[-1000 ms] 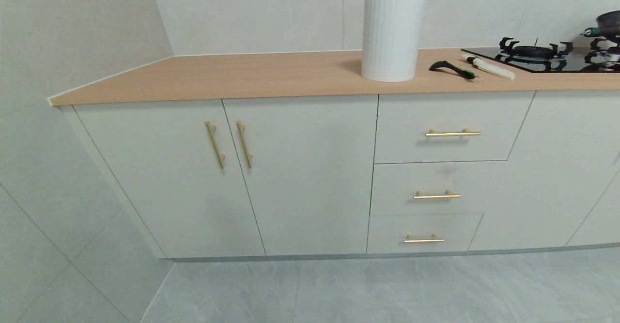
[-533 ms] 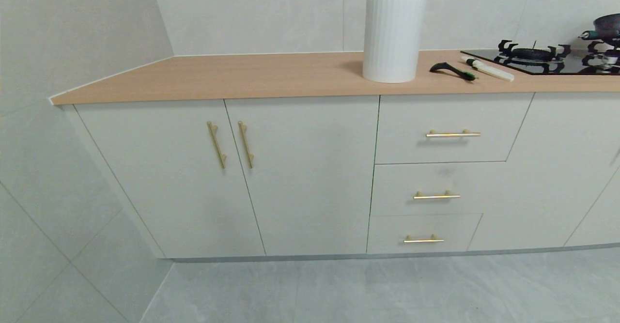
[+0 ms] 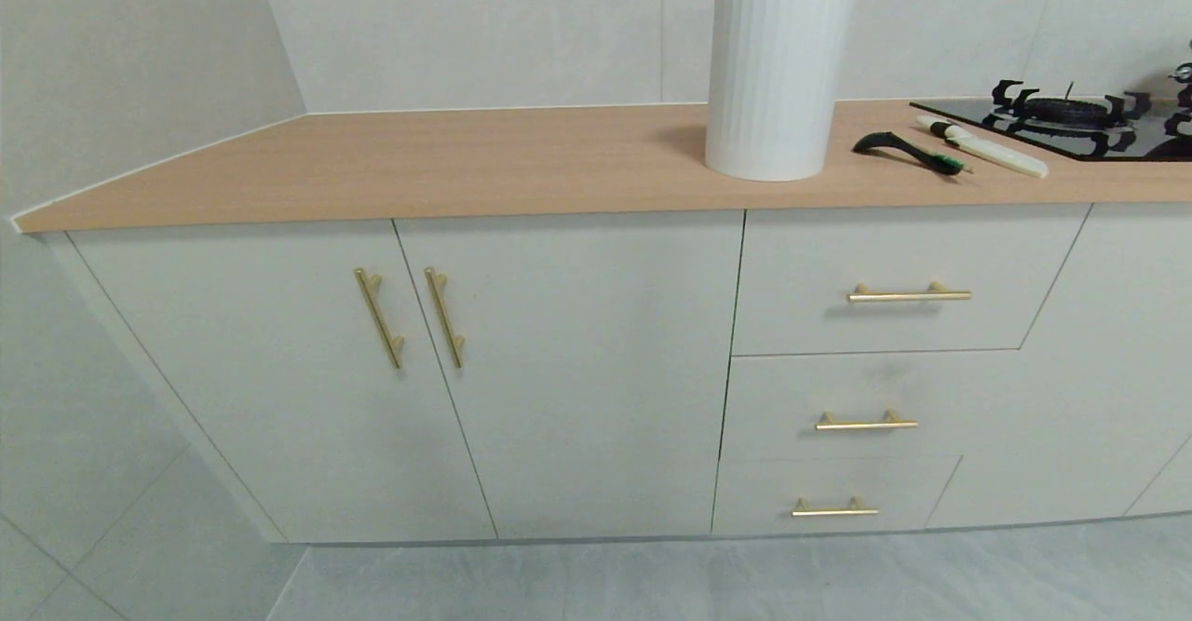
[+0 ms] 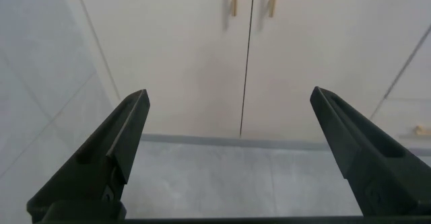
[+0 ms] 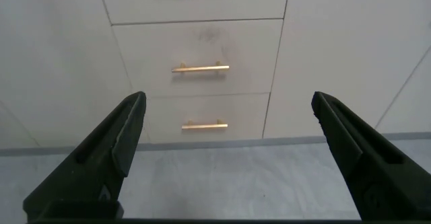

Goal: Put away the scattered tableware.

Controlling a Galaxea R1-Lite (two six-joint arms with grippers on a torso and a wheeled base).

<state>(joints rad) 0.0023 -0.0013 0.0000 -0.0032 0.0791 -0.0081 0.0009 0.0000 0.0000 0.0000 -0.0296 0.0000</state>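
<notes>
Both grippers hang low, jaws spread wide and empty: the left gripper (image 4: 229, 95) faces the double cupboard doors (image 4: 188, 56), the right gripper (image 5: 227, 97) the drawers (image 5: 202, 46). Above, on the wooden countertop (image 3: 419, 155), a black-handled utensil (image 3: 908, 149) and a cream knife (image 3: 987, 147) lie right of a white ribbed canister (image 3: 771, 76), slanting toward the hob (image 3: 1071, 128). The right arm looks nearer.
</notes>
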